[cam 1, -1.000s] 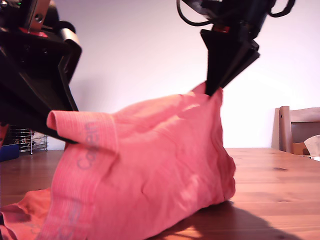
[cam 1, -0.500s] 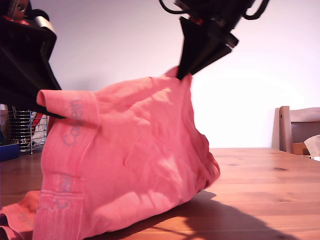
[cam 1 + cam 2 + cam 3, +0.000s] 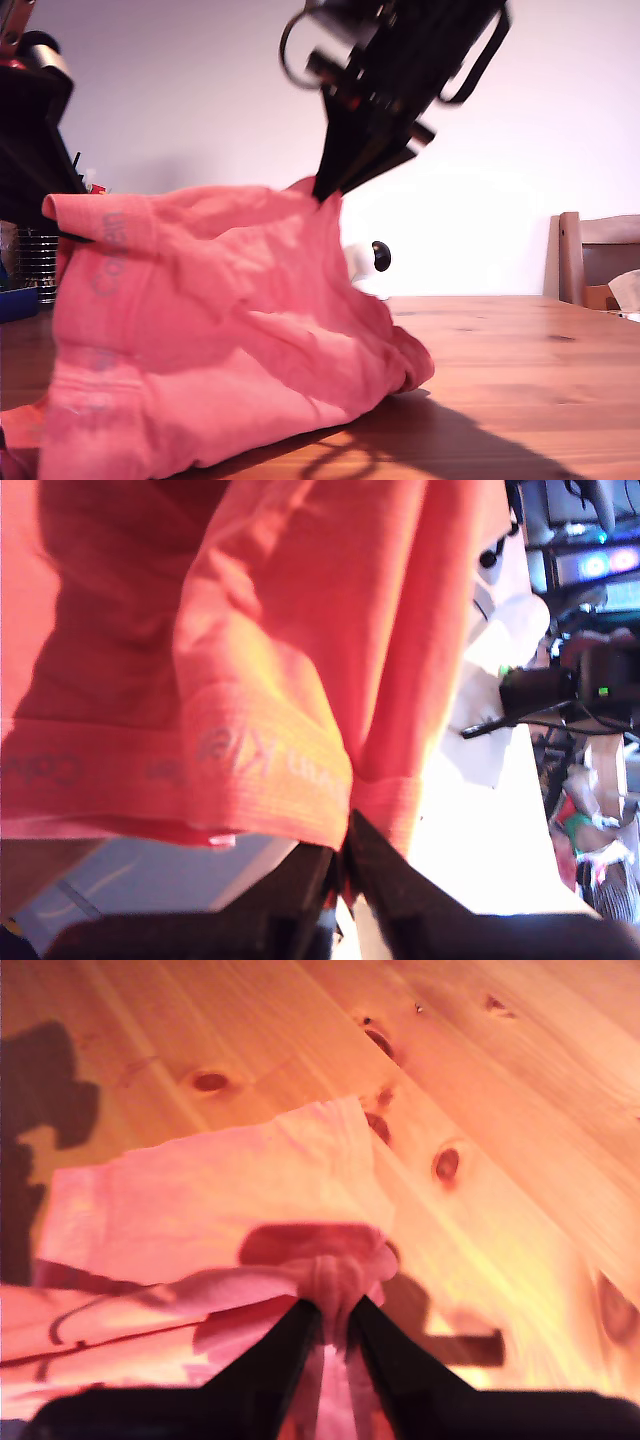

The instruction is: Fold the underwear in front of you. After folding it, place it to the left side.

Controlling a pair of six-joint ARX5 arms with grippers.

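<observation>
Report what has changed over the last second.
Both grippers carried the underwear toward the exterior view's left. My first gripper, clamped on the waistband, slid partly out past that view's left edge; my second gripper, pinching the opposite edge, moved left and dropped lower. The trailing cloth dragged left along the table, uncovering a small white object behind. Neither grip let go; the chair is unchanged.

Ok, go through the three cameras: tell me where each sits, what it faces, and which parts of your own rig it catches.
Exterior view: low at table height, facing the lifted underwear; both arms show.
First wrist view: rides my first gripper, looking along its jaws at the clamped waistband.
Second wrist view: rides my second gripper, looking down at a pinched hem above the wooden table.
Shared: all three see the underwear; the exterior and second wrist views share the table.
</observation>
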